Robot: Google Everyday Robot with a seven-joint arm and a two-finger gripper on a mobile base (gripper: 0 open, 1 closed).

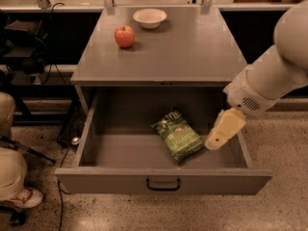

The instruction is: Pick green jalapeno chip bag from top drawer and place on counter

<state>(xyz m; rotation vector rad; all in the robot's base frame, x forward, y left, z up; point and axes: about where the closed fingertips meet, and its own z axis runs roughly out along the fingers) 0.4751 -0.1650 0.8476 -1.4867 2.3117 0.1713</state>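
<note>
Counter: flat matte grey counter (pixel 183 52) atop the metal cabinet.
Drawer: wide grey metal top drawer (pixel 96 181), pulled open beneath it.
Arm: bulky white robot arm (pixel 274 76) reaching in from the right.
Gripper: cream-coloured gripper (pixel 222 130) over the drawer's right side, just right of the bag; open or closed, I cannot tell.
Bag: crinkly foil green jalapeno chip bag (pixel 178 136), flat on the drawer floor, right of centre.
Bowl: shallow white bowl (pixel 149 18), back of counter.
Apple: round red apple (pixel 124 36), near the bowl.

Rounded white arm (pixel 276 69), small grille (pixel 249 103) — perhaps cream-yellow hand (pixel 221 131) over top drawer (pixel 163 181).
</note>
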